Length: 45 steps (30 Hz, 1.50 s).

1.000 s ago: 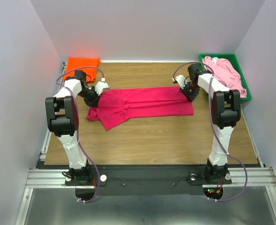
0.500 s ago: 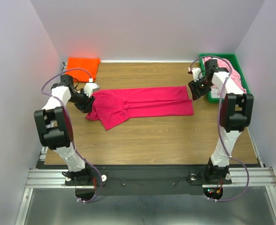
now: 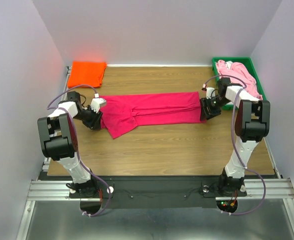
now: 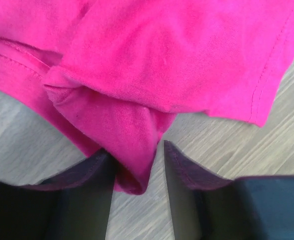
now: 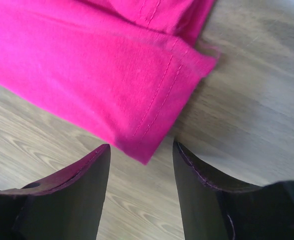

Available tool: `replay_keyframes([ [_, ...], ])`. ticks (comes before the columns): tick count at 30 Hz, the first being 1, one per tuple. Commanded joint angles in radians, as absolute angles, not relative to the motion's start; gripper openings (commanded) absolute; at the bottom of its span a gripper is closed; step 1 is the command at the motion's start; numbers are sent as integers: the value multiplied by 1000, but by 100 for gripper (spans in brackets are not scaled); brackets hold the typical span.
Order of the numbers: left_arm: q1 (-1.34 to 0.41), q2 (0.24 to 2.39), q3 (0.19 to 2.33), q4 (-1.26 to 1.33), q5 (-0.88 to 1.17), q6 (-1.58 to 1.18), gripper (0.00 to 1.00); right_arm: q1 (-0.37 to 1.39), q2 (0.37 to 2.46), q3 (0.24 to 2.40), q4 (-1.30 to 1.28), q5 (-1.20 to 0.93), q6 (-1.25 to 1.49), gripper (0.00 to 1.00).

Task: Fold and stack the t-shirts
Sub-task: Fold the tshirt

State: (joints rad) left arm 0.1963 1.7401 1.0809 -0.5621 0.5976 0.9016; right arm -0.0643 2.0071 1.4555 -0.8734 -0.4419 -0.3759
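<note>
A crimson-magenta t-shirt (image 3: 152,111) lies stretched left to right across the middle of the wooden table (image 3: 162,147), folded lengthwise. My left gripper (image 3: 99,120) is low at its left end. In the left wrist view the left gripper (image 4: 136,149) is open, and a rounded fold of the magenta shirt (image 4: 137,65) pokes between the fingers, touching the left one. My right gripper (image 3: 206,111) is at the shirt's right end. In the right wrist view the right gripper (image 5: 141,146) is open, with the hemmed corner of the shirt (image 5: 107,75) reaching loosely into the gap.
A folded bright orange t-shirt (image 3: 87,73) lies at the back left corner. A pale pink t-shirt (image 3: 244,79) is heaped in the green tray (image 3: 222,62) at the back right. Grey walls close in the left, right and back sides.
Both grippers have opened and let go of the shirt's ends. Each came a little toward the near side at its end. The shirt stays laid out.
</note>
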Motion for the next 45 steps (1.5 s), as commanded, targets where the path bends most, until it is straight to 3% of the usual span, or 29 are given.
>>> replay_keyframes([
  [1, 193, 1743, 1057, -522, 607, 879, 46, -63, 2029, 1465, -811, -479, -322, 58],
  [4, 195, 1743, 1043, -529, 604, 888, 33, -63, 2051, 1457, -810, -454, -324, 49],
  [6, 195, 1738, 1034, -532, 595, 893, 22, -63, 2057, 1450, -813, -434, -328, 35],
  [7, 195, 1732, 1023, -537, 592, 896, 18, -63, 2056, 1448, -815, -416, -334, 22],
  [10, 195, 1715, 1002, -566, 575, 919, 3, -63, 2028, 1430, -816, -358, -354, 1],
  [12, 195, 1697, 983, -580, 551, 930, 0, -64, 2010, 1410, -821, -319, -371, 0],
  [20, 195, 1586, 902, -656, 509, 1005, 0, -77, 1931, 1351, -862, -245, -472, 1],
  [21, 196, 1566, 905, -669, 512, 1005, 10, -77, 1933, 1353, -888, -258, -474, 2],
  [22, 195, 1553, 908, -675, 515, 1008, 17, -77, 1933, 1367, -899, -276, -472, 22],
  [24, 195, 1490, 925, -736, 547, 1060, 34, -77, 1905, 1387, -931, -311, -472, 42],
  [27, 189, 1416, 946, -828, 568, 1155, 42, -77, 1862, 1425, -974, -345, -466, 57],
  [34, 80, 1299, 924, -896, 546, 1246, 44, -23, 1772, 1552, -1068, -500, -417, 57],
  [40, -209, 1266, 769, -675, 465, 1106, 43, 34, 1816, 1572, -1065, -624, -339, 53],
  [45, -311, 1330, 726, -568, 388, 1077, 45, 37, 1839, 1568, -1057, -635, -334, 52],
])
